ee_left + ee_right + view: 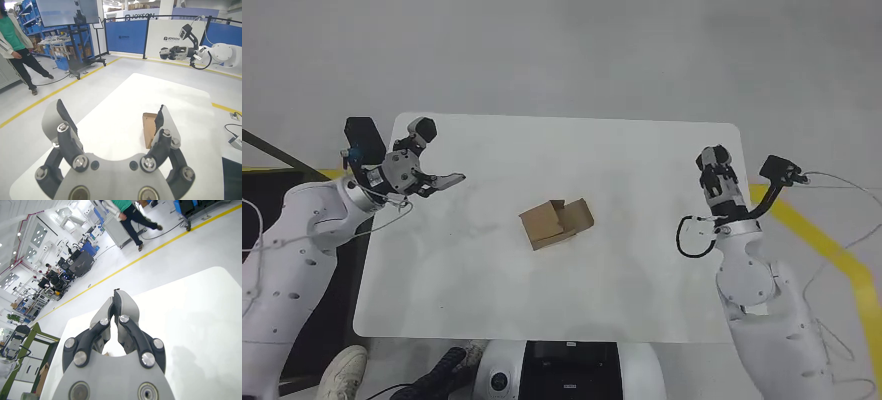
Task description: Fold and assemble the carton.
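Note:
A brown cardboard carton (556,223), partly folded with its flaps open, lies near the middle of the white table (642,290). My left gripper (438,157) hovers open over the table's far left corner, well clear of the carton. In the left wrist view the carton (148,128) lies beyond the open left gripper (110,111), partly hidden behind one finger (163,121). My right gripper (714,160) is at the table's far right edge, shut and holding nothing. In the right wrist view the right gripper (115,293) has its pads pressed together above the bare table (189,313).
Bare tabletop surrounds the carton on all sides. A green metal frame (36,336) with cardboard sheets below it stands off the table's left side. Yellow floor tape (817,235) runs past the right edge. The right arm's gripper (166,54) shows far off across the table.

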